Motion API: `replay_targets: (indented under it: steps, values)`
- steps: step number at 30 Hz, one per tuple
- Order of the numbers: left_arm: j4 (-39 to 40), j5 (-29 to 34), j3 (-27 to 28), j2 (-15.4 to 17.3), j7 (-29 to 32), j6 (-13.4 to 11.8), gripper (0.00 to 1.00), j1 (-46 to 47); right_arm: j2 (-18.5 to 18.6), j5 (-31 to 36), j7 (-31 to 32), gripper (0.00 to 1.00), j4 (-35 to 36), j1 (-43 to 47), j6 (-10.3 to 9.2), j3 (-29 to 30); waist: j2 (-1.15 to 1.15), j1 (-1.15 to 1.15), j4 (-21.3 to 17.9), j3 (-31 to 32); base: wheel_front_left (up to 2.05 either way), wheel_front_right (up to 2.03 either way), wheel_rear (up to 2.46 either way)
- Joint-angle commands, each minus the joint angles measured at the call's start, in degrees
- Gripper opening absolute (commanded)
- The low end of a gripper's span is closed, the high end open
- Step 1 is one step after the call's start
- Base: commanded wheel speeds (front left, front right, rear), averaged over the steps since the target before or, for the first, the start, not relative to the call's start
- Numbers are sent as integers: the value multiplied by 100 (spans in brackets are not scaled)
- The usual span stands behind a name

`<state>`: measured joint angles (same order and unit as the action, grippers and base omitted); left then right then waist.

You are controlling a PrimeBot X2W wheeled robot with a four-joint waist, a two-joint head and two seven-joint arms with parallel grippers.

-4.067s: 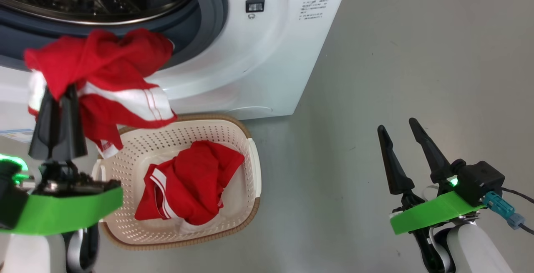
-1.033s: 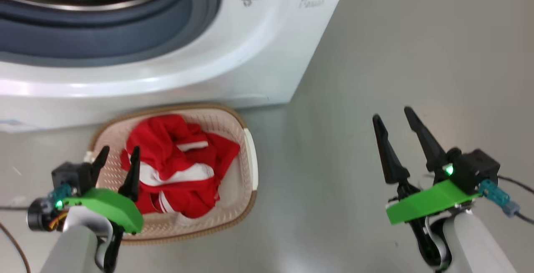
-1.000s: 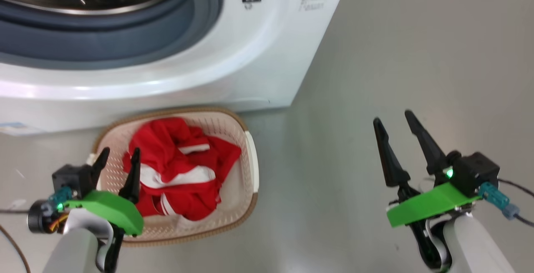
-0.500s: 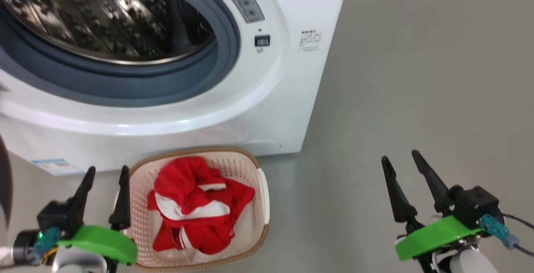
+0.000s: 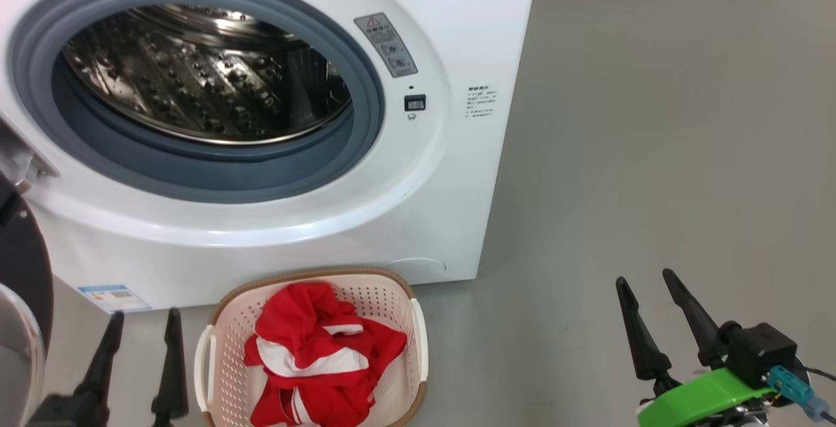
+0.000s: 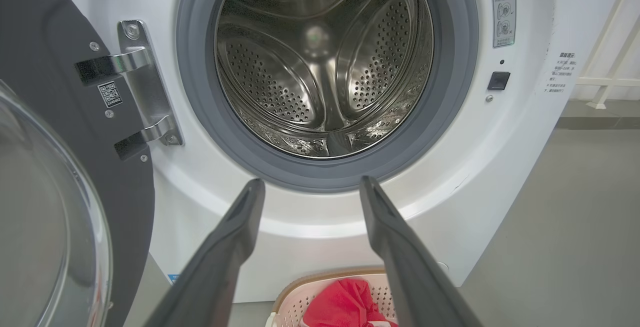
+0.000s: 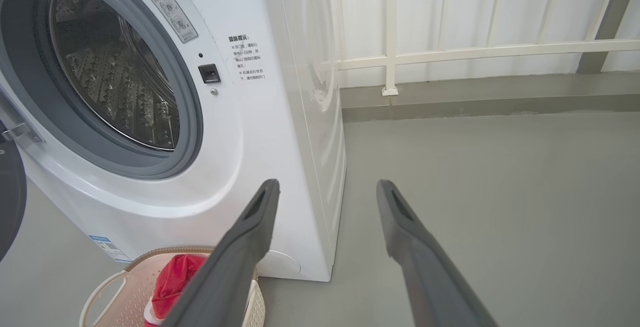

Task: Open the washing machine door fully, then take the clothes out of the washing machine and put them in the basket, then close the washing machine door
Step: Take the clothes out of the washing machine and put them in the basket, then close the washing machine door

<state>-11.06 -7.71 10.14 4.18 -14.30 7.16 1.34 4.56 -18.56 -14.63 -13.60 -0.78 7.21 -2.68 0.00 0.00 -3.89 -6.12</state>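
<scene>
The washing machine (image 5: pixel 424 205) stands white and wide open, its steel drum (image 6: pixel 325 67) showing bare metal. The washing machine door (image 6: pixel 45 117) is swung out to the left on its metal hinge (image 6: pixel 145 82); its black rim edges the head view (image 5: pixel 23 270). On the floor before the machine sits the basket (image 5: pixel 313 275), holding the red clothes (image 5: pixel 320 362). My left gripper (image 5: pixel 145 313) is open just left of the basket, fingers aimed at the machine's opening (image 6: pixel 312 181). My right gripper (image 5: pixel 644 277) hangs open over bare floor, well right of the basket (image 7: pixel 327 183).
Grey floor (image 5: pixel 653 120) stretches to the right of the machine. A white railing (image 7: pixel 450 52) and a low kerb run along the back wall. The open door's glass bowl (image 6: pixel 40 227) bulges close to my left gripper's left side.
Four seconds ago my left gripper was shut on a red garment above the basket; that garment now lies in the basket. Since a second ago the camera has tilted up, showing the whole opening.
</scene>
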Motion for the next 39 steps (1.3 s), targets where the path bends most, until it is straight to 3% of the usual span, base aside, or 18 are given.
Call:
replay_targets:
  steps: [1, 8, 29, 39]
  values:
    - [214, 46, 227, 54, -70, 28, 100, -29, 88, -50, -37, 100, 166, 19, 28, -97, 0, 0, -14, 49, 0, 0, 0]
    - [459, 35, 324, -50, -70, 30, 100, -407, 100, -55, -37, 100, 227, 191, 28, -20, 0, 0, -27, 132, 0, 0, 0]
    - [518, 55, 269, -103, -70, 32, 100, -378, 83, -40, -37, 100, 252, 193, 28, -17, 0, 0, -68, 99, -2, 2, 0]
    - [503, 100, 283, -105, -70, 33, 100, -323, 74, -35, -37, 100, 266, 161, 28, -4, 0, 0, -58, 36, -100, 100, 0]
